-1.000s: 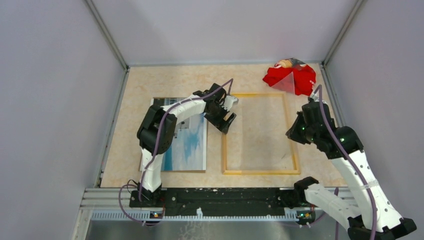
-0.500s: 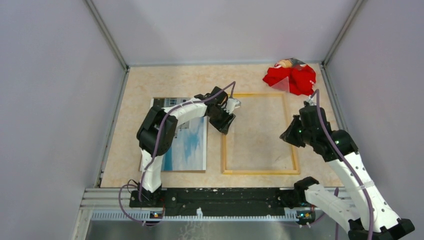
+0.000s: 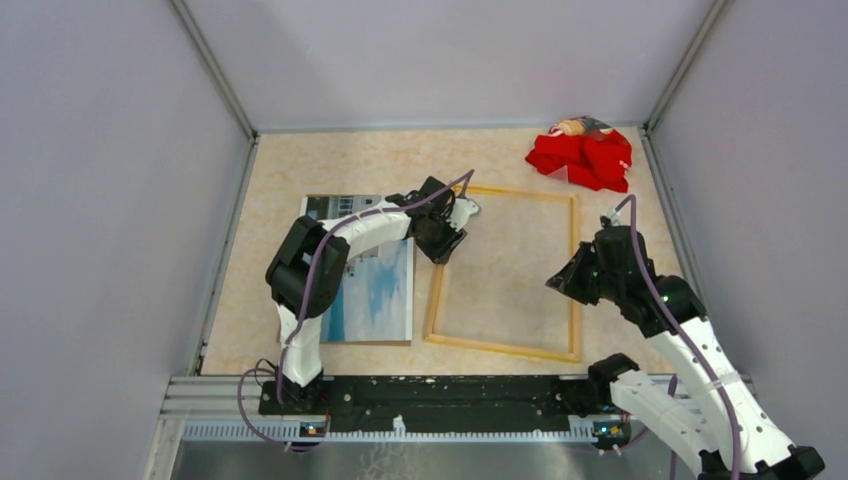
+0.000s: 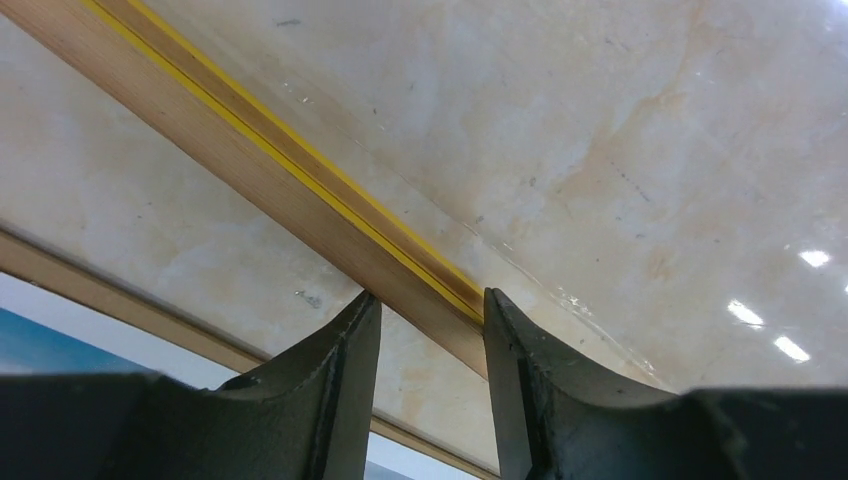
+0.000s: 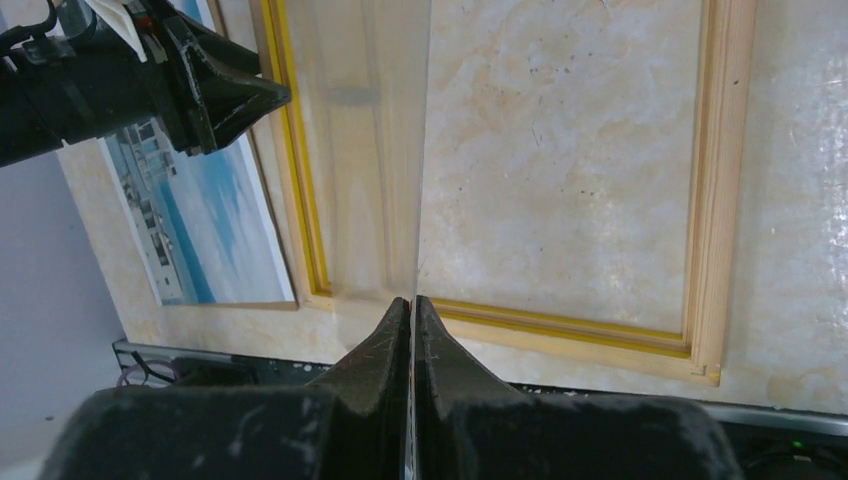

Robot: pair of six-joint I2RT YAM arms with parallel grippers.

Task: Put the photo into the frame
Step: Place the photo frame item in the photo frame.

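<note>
**Top view.** We record a beige marble-patterned tabletop (image 3: 320, 165). On it lies a thin rectangular picture frame of pale wood with a yellow lip (image 3: 500, 348). It sits right of the middle, askew to the tabletop's edges, with its near side close to the near edge. To its left, toward the left edge, lies a rectangular paper photo of a white building under blue sky (image 3: 380, 295). It is face up, outside the frame and partly under the left arm. A crumpled red cloth (image 3: 582, 158) sits in the far right corner. The left gripper (image 3: 452, 232) is at the frame's left side. The right gripper (image 3: 560, 282) hangs over the frame's right side.

**Left wrist view.** The left gripper (image 4: 425, 300) has one finger on each side of the frame (image 4: 250, 140) rail and pinches it. A blue and white sliver of the photo (image 4: 40, 340) shows at the lower left.

**Right wrist view.** The right gripper (image 5: 412, 300) has its fingers pressed together on the edge of a thin clear pane (image 5: 400, 180), which we see nearly edge-on. Below lie the frame (image 5: 715, 150) and the photo (image 5: 220, 230). The left gripper (image 5: 255, 90) sits at the frame's rail.
</note>
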